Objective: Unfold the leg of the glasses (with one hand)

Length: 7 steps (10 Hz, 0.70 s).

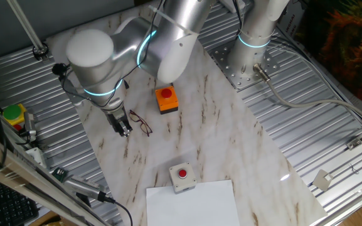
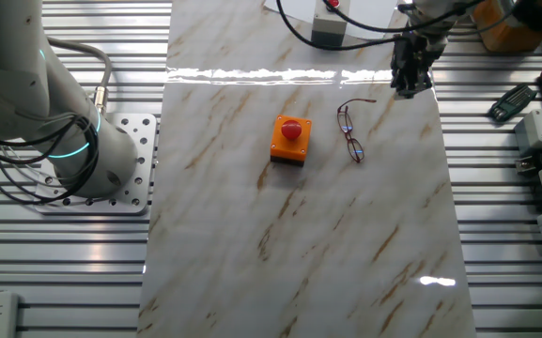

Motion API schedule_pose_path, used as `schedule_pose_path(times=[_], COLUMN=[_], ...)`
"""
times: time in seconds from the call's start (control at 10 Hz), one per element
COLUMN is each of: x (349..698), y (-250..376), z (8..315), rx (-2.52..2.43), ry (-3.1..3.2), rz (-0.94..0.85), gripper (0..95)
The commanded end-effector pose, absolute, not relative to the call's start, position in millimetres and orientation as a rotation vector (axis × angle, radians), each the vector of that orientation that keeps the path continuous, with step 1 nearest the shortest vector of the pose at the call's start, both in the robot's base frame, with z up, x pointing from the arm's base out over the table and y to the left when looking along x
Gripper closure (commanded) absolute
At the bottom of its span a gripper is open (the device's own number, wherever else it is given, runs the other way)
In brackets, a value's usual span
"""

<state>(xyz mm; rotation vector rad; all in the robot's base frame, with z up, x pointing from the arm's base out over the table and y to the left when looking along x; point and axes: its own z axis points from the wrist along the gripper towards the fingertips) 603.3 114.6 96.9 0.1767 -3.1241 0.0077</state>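
Note:
The glasses (image 1: 142,123) lie flat on the marble tabletop, a thin dark reddish wire frame with clear oval lenses. In the other fixed view, one slender leg of the glasses (image 2: 350,133) sticks out sideways from the frame towards my gripper. My gripper (image 1: 123,129) hangs low over the table just left of the glasses, and its fingertips look pressed together with nothing between them. Seen from the other side, the gripper (image 2: 409,84) stands a short way beyond the tip of that leg, apart from it.
An orange box with a red button (image 1: 166,99) sits just right of the glasses. A grey box with a red button (image 1: 182,176) and a white sheet (image 1: 193,204) lie near the front edge. The arm's base plate (image 1: 246,63) is bolted at the back right.

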Motion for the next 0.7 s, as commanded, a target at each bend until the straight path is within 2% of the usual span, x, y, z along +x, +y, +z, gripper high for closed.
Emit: schedule_pose_path(times=[0.1, 0.7], x=[602.4, 585.4], y=[115.1, 121.8], z=[94.7, 78.8], rx=[0.173, 0.175], ry=[-3.114, -3.101], rz=[-0.002, -0.025], gripper=[76.0, 76.0])
